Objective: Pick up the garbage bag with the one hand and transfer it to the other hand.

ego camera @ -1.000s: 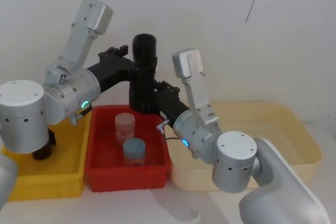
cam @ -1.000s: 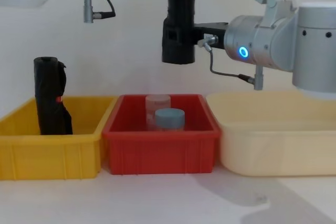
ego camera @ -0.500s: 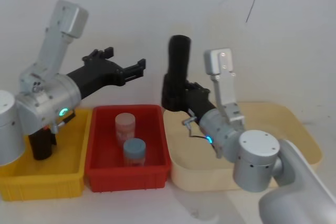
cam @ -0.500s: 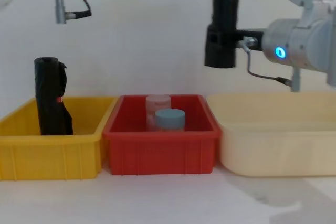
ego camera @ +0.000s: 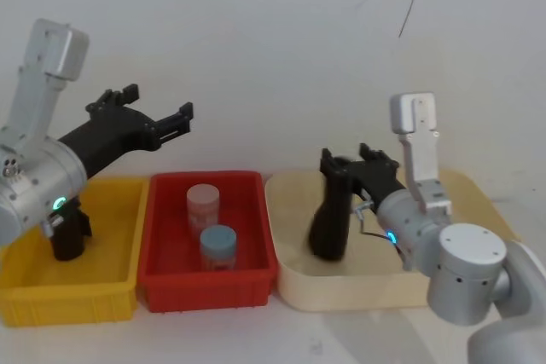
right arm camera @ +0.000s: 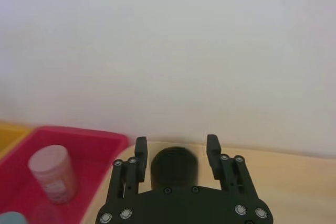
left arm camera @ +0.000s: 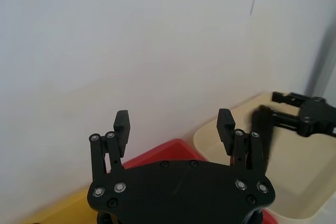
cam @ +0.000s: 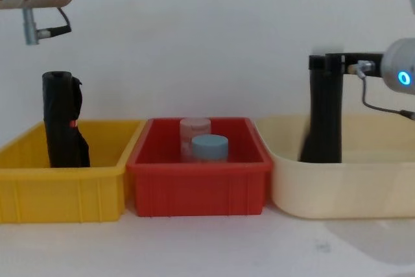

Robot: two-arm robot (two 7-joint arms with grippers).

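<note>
The garbage bag (ego camera: 328, 210), a plain black roll, stands slightly tilted inside the cream bin (ego camera: 375, 286) with its base on the bin floor (cam: 322, 121). My right gripper (ego camera: 351, 159), on the arm with the blue ring, is level with the bag's top. Its fingers sit on either side of the bag with small gaps, open (right arm camera: 176, 145). My left gripper (ego camera: 162, 104), on the arm with the green-teal ring, hangs open and empty high above the yellow bin (left arm camera: 174, 121).
A second black roll with a red mark (cam: 63, 121) stands in the yellow bin (cam: 65, 192) at the left. The red bin (cam: 201, 189) in the middle holds a pink jar (ego camera: 203, 204) and a blue-lidded jar (ego camera: 218, 245). A white wall is close behind.
My left gripper let go of the bag and drew back to the left. My right arm carried the bag to the right and down into the cream bin, and its fingers have loosened.
</note>
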